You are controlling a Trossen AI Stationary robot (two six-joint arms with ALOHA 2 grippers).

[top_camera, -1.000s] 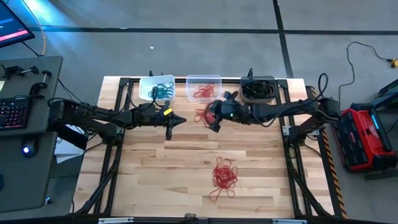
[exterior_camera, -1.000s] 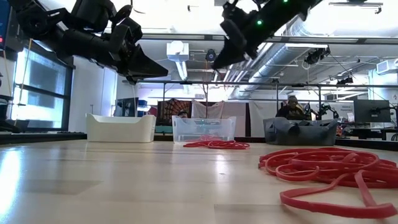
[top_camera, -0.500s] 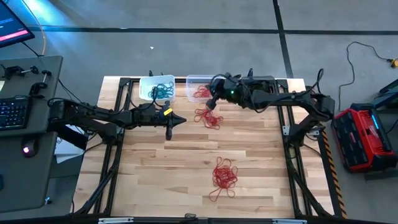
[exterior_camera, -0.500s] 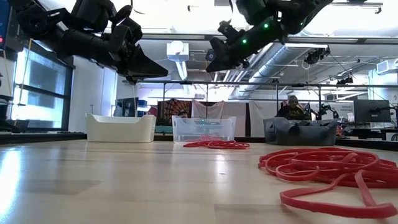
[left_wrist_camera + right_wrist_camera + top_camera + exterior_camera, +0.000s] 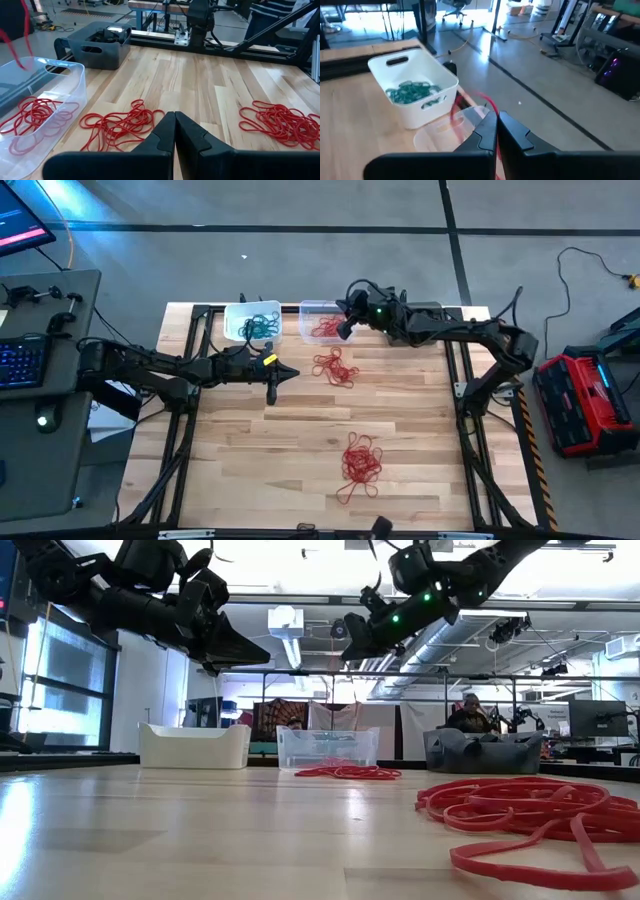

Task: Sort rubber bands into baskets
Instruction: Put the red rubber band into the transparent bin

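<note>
At the far left, beside the pale wooden slatted table (image 5: 250,440), stands a grey desk with a backlit keyboard (image 5: 22,360). The left gripper (image 5: 272,391) hangs over the table's left half near the far edge, fingers pressed together and holding nothing. Just beyond it sits the white rectangular plastic basket (image 5: 252,322), with a bunch of thin teal rubber bands (image 5: 412,91) lying inside. Next along the far edge is the clear plastic basket (image 5: 325,321), holding a tangle of thin red rubber bands (image 5: 35,114). The right gripper (image 5: 343,328) hovers above this clear basket, fingers closed on one red band (image 5: 487,107) that dangles from the tips. A loose red heap (image 5: 336,367) lies on the wood just in front of the clear basket; a larger red pile (image 5: 360,461) lies nearer the front edge. Rightmost in the row is the dark grey plastic basket (image 5: 97,45) with dark bands inside. A red and black case (image 5: 585,402) sits on the floor to the right.
</note>
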